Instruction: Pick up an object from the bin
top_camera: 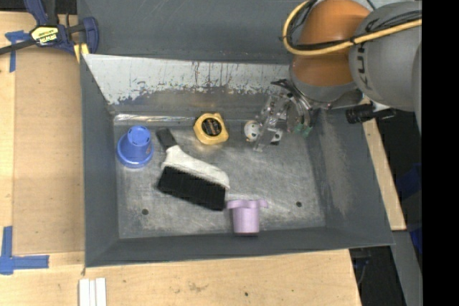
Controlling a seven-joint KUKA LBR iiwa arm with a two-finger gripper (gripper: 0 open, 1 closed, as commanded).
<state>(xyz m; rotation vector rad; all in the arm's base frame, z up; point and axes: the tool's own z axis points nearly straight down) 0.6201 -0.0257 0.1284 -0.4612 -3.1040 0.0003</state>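
**Down in the bin (215,32), jaws beside a small pale round piece (252,130)**

The arm (387,61) reaches to about 2 o'clock on the bin floor. Whether its jaws are released or clenched cannot be told. The small pale round piece lies just at their 9 o'clock side. A yellow tape measure (210,129) sits at 12, a blue cup (134,145) at 9 and a purple cup (245,216) at 6.

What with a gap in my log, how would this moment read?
gripper: back right of bin | nearest: small pale round piece | hold: unclear
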